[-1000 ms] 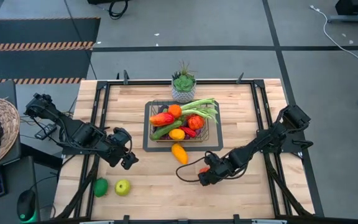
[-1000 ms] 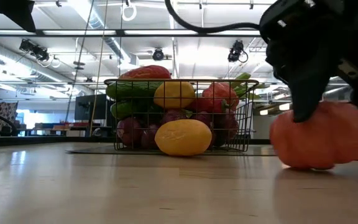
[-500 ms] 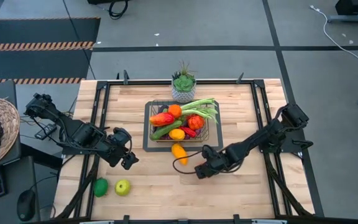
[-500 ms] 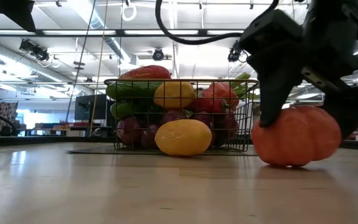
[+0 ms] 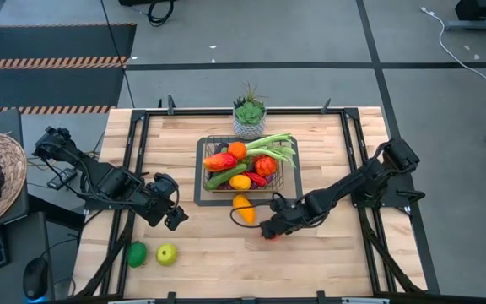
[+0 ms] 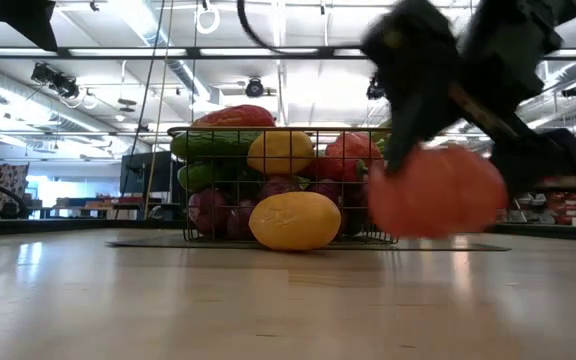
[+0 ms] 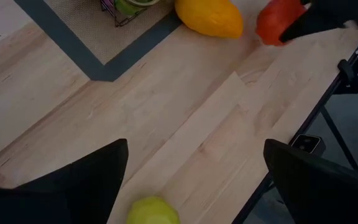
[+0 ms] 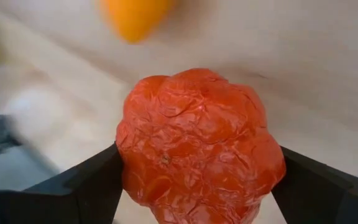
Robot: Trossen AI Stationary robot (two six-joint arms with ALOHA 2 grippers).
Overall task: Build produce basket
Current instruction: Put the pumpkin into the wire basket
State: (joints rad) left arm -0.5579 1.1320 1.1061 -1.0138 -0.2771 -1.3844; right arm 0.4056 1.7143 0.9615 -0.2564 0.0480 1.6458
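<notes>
The basket (image 5: 245, 168) is already heaped with produce (image 5: 241, 160) and stands mid-bench before a potted succulent (image 5: 249, 116). Three pieces are left outside: a yellow fruit (image 5: 242, 208) just beside the basket, and a green fruit (image 5: 136, 253) and an apple (image 5: 166, 253) near the front edge. A fourth, a red tomato (image 8: 197, 146), is gripped between the right gripper's (image 5: 268, 230) fingers (image 8: 79, 186) and appears, as far as the blurred low view allows, to be lifted off the bench (image 5: 327, 253). The left gripper (image 5: 174, 218) is held wide open and empty above the apple.
</notes>
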